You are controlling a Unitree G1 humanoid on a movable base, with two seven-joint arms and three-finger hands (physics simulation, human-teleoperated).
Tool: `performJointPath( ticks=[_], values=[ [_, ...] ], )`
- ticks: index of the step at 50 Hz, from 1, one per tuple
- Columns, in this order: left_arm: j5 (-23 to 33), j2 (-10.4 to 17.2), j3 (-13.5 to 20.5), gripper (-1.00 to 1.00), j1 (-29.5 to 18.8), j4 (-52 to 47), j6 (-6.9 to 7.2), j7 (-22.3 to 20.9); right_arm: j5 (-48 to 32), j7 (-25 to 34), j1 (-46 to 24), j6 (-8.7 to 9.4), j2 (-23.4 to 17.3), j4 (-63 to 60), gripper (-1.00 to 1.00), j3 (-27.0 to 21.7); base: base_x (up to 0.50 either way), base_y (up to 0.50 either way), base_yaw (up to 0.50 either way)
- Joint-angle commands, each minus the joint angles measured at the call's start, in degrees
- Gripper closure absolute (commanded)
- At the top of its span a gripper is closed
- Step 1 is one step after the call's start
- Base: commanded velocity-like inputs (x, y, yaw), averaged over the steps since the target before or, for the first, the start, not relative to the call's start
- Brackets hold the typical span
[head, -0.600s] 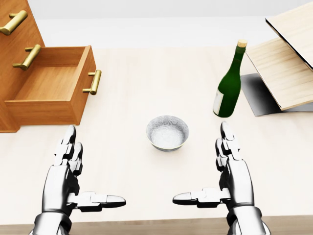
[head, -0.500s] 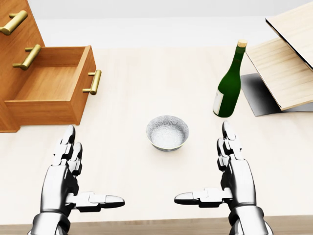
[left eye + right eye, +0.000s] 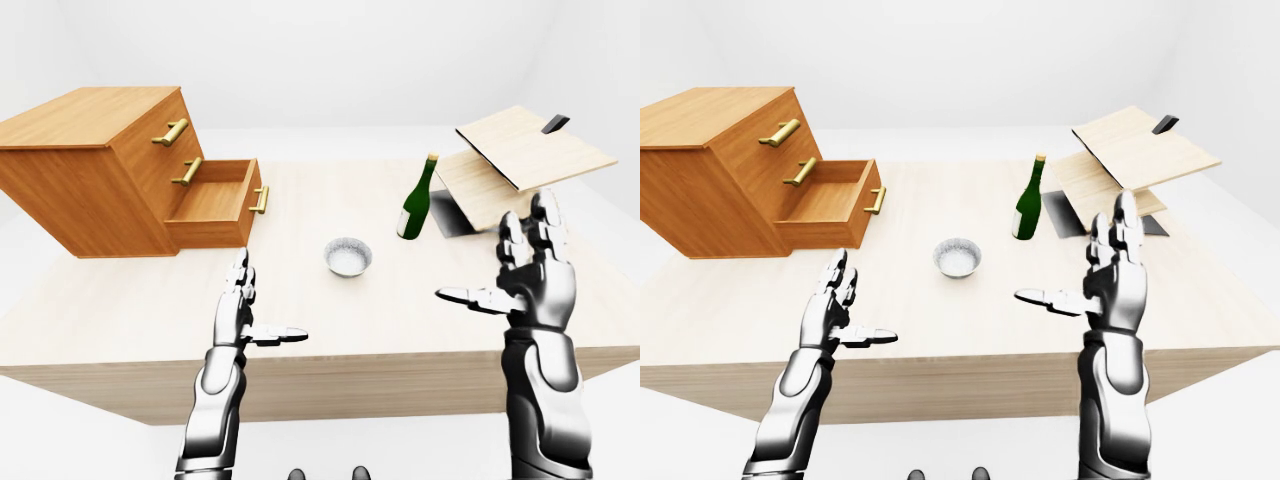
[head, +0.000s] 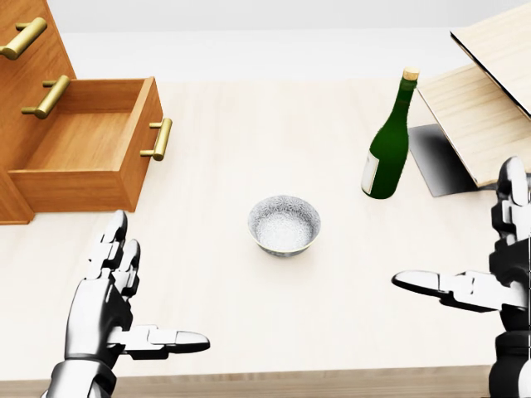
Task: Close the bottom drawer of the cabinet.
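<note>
Left hand [image 4: 112,303] low over the table [image 4: 249,332], fingers spread, thumb out, holding nothing. Right hand [image 3: 530,280] raised higher, fingers likewise spread. Beyond them a bowl [image 4: 284,225], then a green bottle [image 4: 388,141]. Bottom drawer [image 4: 91,145] of the cabinet [image 3: 95,165] stands pulled out, upper left in head view.

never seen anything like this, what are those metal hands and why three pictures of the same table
It is a simulated humanoid robot. All three pictures come from cameras on its head, looking over its own arms.

The silver left hand and silver right hand are both open and hold nothing.

On the pale wooden table stand a brown wooden cabinet with its bottom drawer pulled out, a small grey bowl, a green glass bottle and tilted light wooden boards.
</note>
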Motion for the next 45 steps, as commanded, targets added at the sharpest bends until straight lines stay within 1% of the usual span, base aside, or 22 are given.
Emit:
performJointPath(
  ticks=[1, 3, 5, 7, 8, 10, 17, 20, 26, 28, 31, 33, 34, 35, 39, 45],
  values=[
    [-0.13, 0.03, 0.07, -1.00, -0.01, -0.94, 0.81, -0.10, 15.92, -6.45, -1.24, 0.00, -3.94, -15.43, -1.00, -16.59, 0.00, 0.00, 0.00],
    [-0.07, -0.01, -0.04, -1.00, 0.13, -1.26, 0.93, -0.09, 18.00, -7.43, -0.97, 0.00, -4.63, -15.34, -1.00, -17.18, 0.00, 0.00, 0.00],
    [-0.02, 0.00, -0.04, -1.00, 0.05, -1.01, 0.78, -0.09, 17.61, -7.82, -0.86, 0.00, -5.08, -14.27, -1.00, -16.71, 0.00, 0.00, 0.00],
    [-0.15, 0.04, 0.08, -1.00, 0.01, -1.26, 1.02, -0.13, 18.11, -7.94, -0.91, 0.00, -5.30, -13.48, -1.00, -16.62, 0.00, 0.00, 0.00],
    [-0.15, 0.05, 0.16, -1.00, -0.15, -0.97, 0.85, -0.09, 18.16, -8.14, -0.99, 0.00, -5.45, -12.96, -1.00, -16.66, 0.00, 0.00, 0.00],
    [-0.18, 0.05, 0.16, -1.00, -0.10, -1.34, 1.18, -0.04, 18.70, -8.38, -0.97, 0.00, -5.65, -12.87, -1.00, -16.67, 0.00, 0.00, 0.00],
    [-0.19, 0.04, 0.16, -1.00, -0.13, -0.98, 0.88, -0.06, 18.74, -8.30, -0.91, 0.00, -5.83, -11.71, -1.00, -16.23, 0.00, 0.00, 0.00],
    [-0.14, 0.02, 0.08, -1.00, -0.03, -1.30, 1.14, -0.01, 18.77, -8.36, -0.82, 0.00, -5.87, -11.67, -1.00, -16.17, 0.00, 0.00, 0.00],
    [-0.03, -0.03, 0.03, -1.00, -0.18, -0.27, 0.33, -0.01, 18.86, -8.75, -0.57, 0.00, -5.97, -12.61, -1.00, -16.26, 0.00, 0.00, 0.00],
    [-0.04, -0.02, -0.01, -1.00, -0.06, -0.74, 0.64, 0.02, 18.91, -8.76, -0.49, 0.00, -5.93, -12.83, -1.00, -16.41, 0.00, 0.00, 0.00],
    [0.07, -0.04, -0.02, -1.00, -0.18, -0.01, 0.17, 0.07, 19.18, -8.71, -0.45, 0.00, -5.78, -13.29, -1.00, -16.42, 0.00, 0.00, 0.00],
    [0.11, -0.04, -0.06, -1.00, -0.19, 0.03, 0.21, 0.10, 19.46, -8.69, -0.48, 0.00, -5.84, -13.42, -1.00, -16.61, 0.00, 0.00, 0.00],
    [0.12, -0.05, -0.07, -1.00, -0.23, 0.22, 0.00, 0.09, 19.57, -8.77, -0.52, 0.00, -5.93, -13.51, -1.00, -16.76, 0.00, 0.00, 0.00],
    [0.15, -0.04, -0.13, -1.00, -0.04, -0.40, 0.37, 0.12, 19.72, -8.65, -0.49, 0.00, -5.91, -13.49, -1.00, -16.86, 0.00, 0.00, 0.00],
    [0.09, -0.03, -0.04, -1.00, -0.08, -0.08, 0.07, 0.08, 19.27, -8.03, -0.57, 0.00, -5.76, -12.35, -1.00, -16.45, 0.17, 0.00, 0.00],
    [0.21, -0.02, -0.16, -1.00, 0.20, -0.62, 0.27, 0.05, 19.29, -7.71, -0.51, 0.00, -5.76, -11.79, -1.00, -16.34, 0.18, 0.00, 0.00]
  ],
)
